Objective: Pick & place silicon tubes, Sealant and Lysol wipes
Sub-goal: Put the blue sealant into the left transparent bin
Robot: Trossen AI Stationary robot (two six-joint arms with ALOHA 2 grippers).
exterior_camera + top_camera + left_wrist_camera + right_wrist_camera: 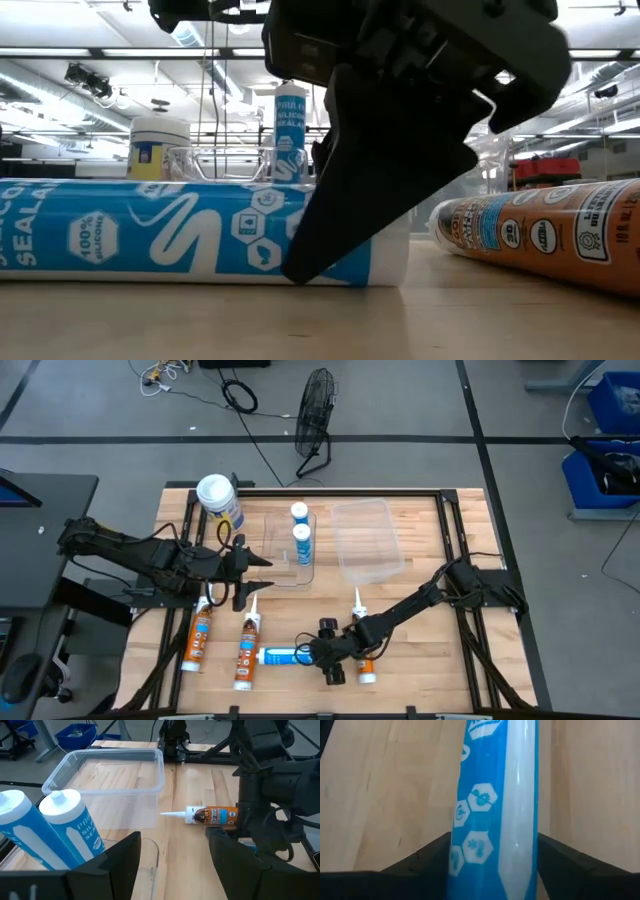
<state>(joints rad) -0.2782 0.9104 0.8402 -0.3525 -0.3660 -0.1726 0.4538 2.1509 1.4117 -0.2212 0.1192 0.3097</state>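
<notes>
A white-and-blue silicone tube (pixel 285 655) lies on its side on the wooden table near the front edge. My right gripper (pixel 320 652) is closing on it. Three orange sealant tubes lie flat: two at front left (pixel 200 637) (pixel 248 648) and one (pixel 362 645) under my right arm. Two white-and-blue tubes (pixel 300 535) stand upright in a small clear bin (pixel 275 550). My left gripper (pixel 257 577) is open and empty, just left of that bin. The Lysol wipes (pixel 218 500) stand at the far left of the table. My right gripper is about to pinch the lying silicone tube by its two long sides (pixel 462 845), one finger (pixel 340 200) on the near side and one on the far side, near the tube's right end (pixel 395 255). The fingers slant down from the table's right, along the tube. The tube rests on the table.
A larger clear bin (pixel 368 540) stands at the back middle, right of the small one. The sealant tube (pixel 212 815) beside my right gripper points its nozzle toward the far edge. Black frame rails (pixel 460 550) run along the table's sides.
</notes>
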